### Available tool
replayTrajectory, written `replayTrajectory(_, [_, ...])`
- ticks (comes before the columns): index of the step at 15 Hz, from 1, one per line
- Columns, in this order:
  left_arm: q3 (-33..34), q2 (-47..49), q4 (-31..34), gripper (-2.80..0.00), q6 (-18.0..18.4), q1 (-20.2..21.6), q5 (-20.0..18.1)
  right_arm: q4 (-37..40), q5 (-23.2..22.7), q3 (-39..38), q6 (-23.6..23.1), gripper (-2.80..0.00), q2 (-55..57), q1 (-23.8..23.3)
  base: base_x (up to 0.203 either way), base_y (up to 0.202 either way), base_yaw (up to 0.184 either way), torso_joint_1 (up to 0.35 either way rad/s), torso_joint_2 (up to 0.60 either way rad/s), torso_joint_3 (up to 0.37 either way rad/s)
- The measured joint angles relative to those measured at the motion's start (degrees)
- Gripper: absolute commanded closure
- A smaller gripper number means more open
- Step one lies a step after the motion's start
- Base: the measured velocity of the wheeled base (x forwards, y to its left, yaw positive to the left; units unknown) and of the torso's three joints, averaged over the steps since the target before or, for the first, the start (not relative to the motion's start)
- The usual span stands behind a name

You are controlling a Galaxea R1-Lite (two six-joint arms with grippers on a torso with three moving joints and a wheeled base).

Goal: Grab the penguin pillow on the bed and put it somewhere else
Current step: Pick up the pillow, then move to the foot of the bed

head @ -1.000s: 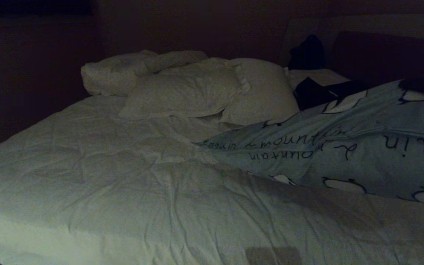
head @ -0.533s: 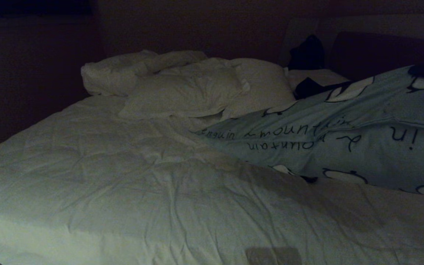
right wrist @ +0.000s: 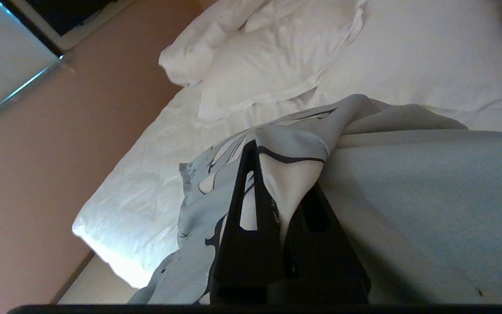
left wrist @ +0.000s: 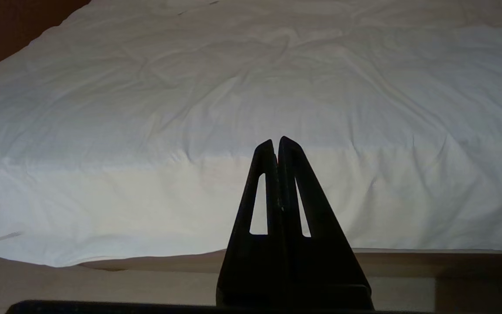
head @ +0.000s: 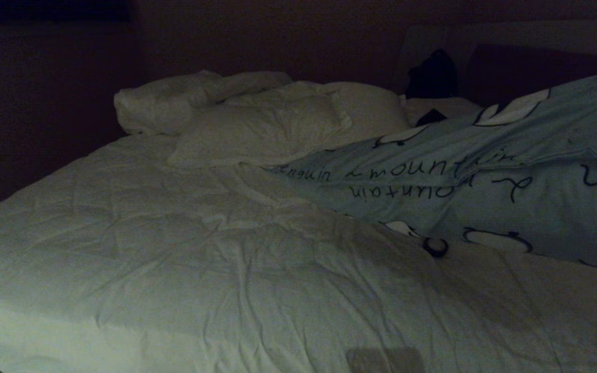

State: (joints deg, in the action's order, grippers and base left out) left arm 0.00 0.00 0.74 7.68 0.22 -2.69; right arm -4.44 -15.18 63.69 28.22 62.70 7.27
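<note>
The penguin pillow [head: 485,176], light blue-grey with black lettering and penguin outlines, slopes up from the bed's white duvet [head: 174,248] toward the right edge of the head view. Its left tip rests on the duvet and its right end is raised. My right gripper [right wrist: 273,165] is shut on a bunched fold of the pillow [right wrist: 408,196], and the cloth hides one fingertip. My left gripper [left wrist: 276,141] is shut on nothing and hangs low at the bed's near edge [left wrist: 146,244].
Plain white pillows [head: 262,129] are heaped at the head of the bed, against a dark headboard [head: 526,67]. A dark object [head: 433,72] sits behind them. A reddish-brown wall [right wrist: 37,174] runs along the bed's far side.
The pillow's right end has risen and drifted right, and it now covers more of the white pillow and the dark patch behind it. The left arm has not moved.
</note>
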Motion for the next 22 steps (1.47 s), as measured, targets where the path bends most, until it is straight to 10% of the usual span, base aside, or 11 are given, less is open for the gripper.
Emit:
replayTrajectory(9, [0.00,0.00,-0.17,0.00,-2.08,0.07,0.50,0.01,0.80,0.48,0.00,0.00,0.43,-0.07,-0.001,0.016,-0.001,0.001,0.00,0.000])
replayTrajectory(22, [0.00,0.00,-0.04,0.00,-1.81,0.02,0.35,0.04,0.63,0.47,0.04,0.00,0.87,-0.11,0.000,0.192,0.000,0.002,0.00,0.002])
